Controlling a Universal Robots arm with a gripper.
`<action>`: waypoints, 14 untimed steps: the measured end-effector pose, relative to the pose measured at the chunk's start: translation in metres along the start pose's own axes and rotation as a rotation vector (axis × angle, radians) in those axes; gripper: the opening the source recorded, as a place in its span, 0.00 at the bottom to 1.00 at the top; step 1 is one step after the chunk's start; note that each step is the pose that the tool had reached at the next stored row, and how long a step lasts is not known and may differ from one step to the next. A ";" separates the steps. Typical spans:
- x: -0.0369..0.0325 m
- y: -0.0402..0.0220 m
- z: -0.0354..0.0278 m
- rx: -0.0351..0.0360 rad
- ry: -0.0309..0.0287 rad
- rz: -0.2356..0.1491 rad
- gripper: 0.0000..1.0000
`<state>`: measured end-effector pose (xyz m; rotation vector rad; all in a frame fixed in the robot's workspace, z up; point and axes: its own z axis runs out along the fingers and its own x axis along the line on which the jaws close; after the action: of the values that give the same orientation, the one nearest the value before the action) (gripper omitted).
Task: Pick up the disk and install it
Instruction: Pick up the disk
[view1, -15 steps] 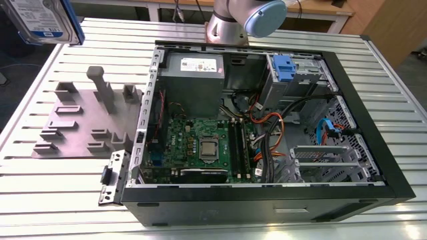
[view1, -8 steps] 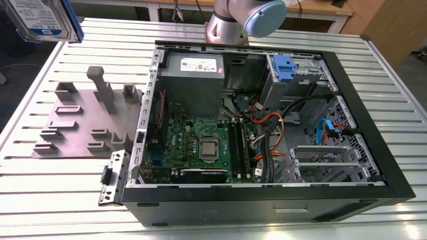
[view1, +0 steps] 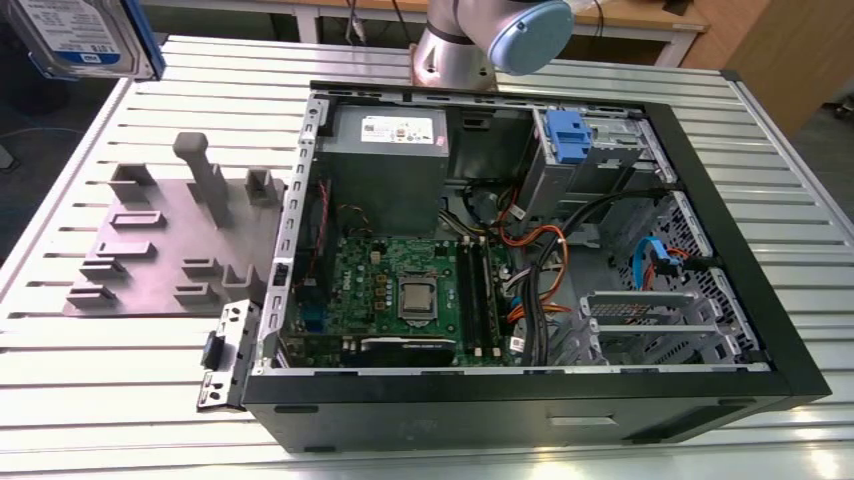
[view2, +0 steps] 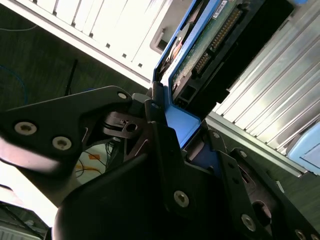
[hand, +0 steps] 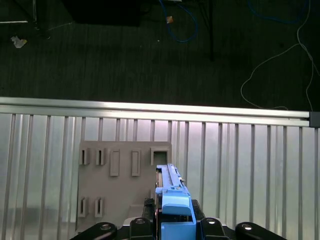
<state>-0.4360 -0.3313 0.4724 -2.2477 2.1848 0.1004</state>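
Gripper (view2: 182, 127) fingers (view2: 155, 125) are clamping the disk (view2: 200, 55) by its blue frame, holding it edge-on in the air. In the exterior view it's hanging near the counter (view1: 80, 400) corner at that view's left, well apart from the open computer case (view1: 534, 250). Counter is ribbed aluminium w/ a grey holder plate (hand: 125, 185) lying on it. Beyond the edge rail, loose cables (hand: 182, 41), incl. a blue one, are lying on the dark floor (hand: 100, 55).
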 end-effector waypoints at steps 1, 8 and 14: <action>0.0000 0.0000 -0.0008 0.0000 0.0000 0.000 0.37; -0.0003 0.0003 -0.0062 0.0000 0.0000 0.000 0.37; -0.0005 0.0004 -0.0105 0.0000 0.0000 0.000 0.37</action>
<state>-0.4360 -0.3313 0.4829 -2.2477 2.1848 0.1004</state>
